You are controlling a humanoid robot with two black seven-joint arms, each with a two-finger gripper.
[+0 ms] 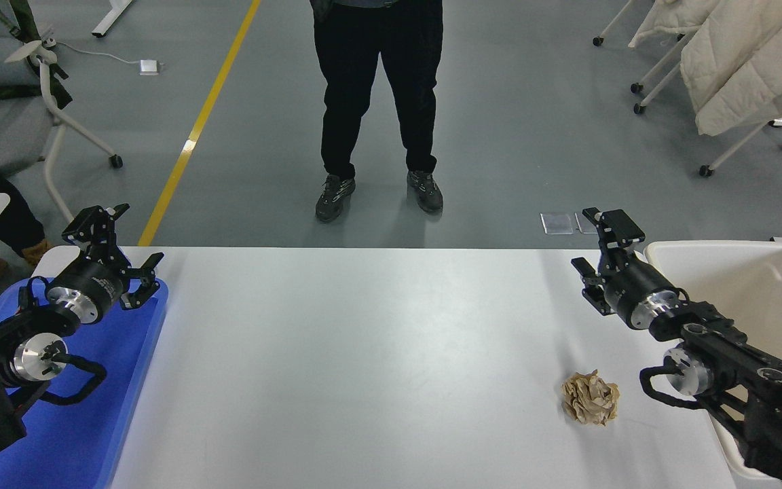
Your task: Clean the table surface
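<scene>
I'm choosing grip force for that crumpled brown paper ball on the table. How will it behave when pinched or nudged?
The paper ball is loosely crumpled with open folds, so it will probably crush under the pinch rather than resist. It looks very light, so a nudge may slide it across the smooth table. Its lumpy shape suggests it won't roll far.

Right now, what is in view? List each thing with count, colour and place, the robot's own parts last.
table: one, white, centre
paper ball: one, brown, crumpled, on the table near its right end
tray: one, blue, table's left end
bin: one, cream, beside the table's right end
person: one, dark trousers, standing beyond the far edge
left tool: one, black, open, parked over the tray
right tool: one, black, open, above the table's far right corner, near the bin
</scene>
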